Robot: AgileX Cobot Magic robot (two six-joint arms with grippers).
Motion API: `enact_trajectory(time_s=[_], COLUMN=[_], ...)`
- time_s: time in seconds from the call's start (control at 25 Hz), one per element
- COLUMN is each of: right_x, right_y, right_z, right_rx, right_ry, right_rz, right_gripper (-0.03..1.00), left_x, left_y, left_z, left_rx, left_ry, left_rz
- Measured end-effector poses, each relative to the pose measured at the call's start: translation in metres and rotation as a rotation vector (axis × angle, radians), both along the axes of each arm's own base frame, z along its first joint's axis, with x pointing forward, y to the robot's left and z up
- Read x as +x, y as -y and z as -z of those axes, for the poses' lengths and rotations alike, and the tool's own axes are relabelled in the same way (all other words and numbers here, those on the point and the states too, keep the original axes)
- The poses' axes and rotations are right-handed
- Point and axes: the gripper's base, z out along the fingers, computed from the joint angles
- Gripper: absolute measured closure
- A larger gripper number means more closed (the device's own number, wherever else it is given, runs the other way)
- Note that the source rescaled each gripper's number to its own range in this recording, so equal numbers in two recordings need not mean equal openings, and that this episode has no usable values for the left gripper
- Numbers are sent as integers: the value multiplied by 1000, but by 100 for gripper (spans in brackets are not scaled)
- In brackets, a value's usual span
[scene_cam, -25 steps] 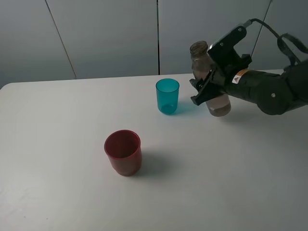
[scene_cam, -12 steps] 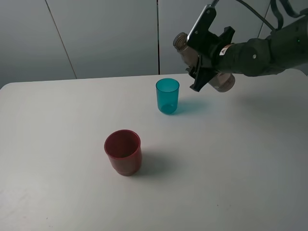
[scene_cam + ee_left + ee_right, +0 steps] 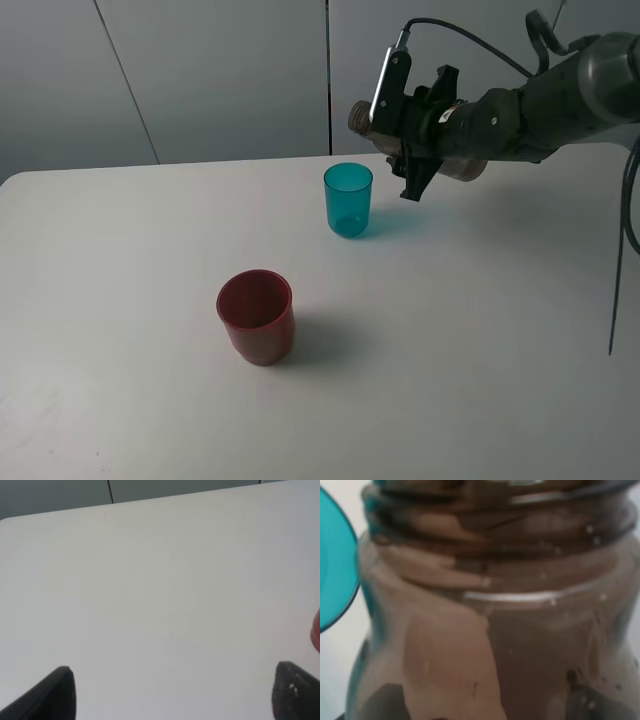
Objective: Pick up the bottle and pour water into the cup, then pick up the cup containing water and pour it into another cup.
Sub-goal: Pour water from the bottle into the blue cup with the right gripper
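The right pincer [image 3: 412,140], clamped on the bottle [image 3: 362,116], has swung it from upright to nearly level at upper right of the frame, its mouth now above the teal cup [image 3: 348,200]. The red cup [image 3: 257,316] stays put, lower left of centre. The left pincer [image 3: 175,695] stands apart.

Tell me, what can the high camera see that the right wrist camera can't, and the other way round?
Only the high camera shows the wide dark red translucent plastic cup, standing apart from the other cup. It also shows the right gripper holding the smoky grey-brown translucent plastic bottle tipped almost on its side in the air. Only the right wrist camera shows the screw rings round the bottle's neck up close. Both show the bottle and the small teal-blue translucent plastic cup, but the wrist camera catches only that cup's edge.
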Motion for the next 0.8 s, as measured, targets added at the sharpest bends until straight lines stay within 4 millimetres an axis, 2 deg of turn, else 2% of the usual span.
enact_trajectory(time_s=[0.24, 0.8], right_x=[5, 11], right_y=[0, 4], right_z=[8, 1], right_rx=[-109, -402], right_ry=[42, 208], right_rz=[-44, -159], right_gripper=[97, 97], left_x=[0, 0], left_y=[0, 0], left_z=[0, 0], left_rx=[0, 0], left_ry=[0, 0], left_rz=[0, 0])
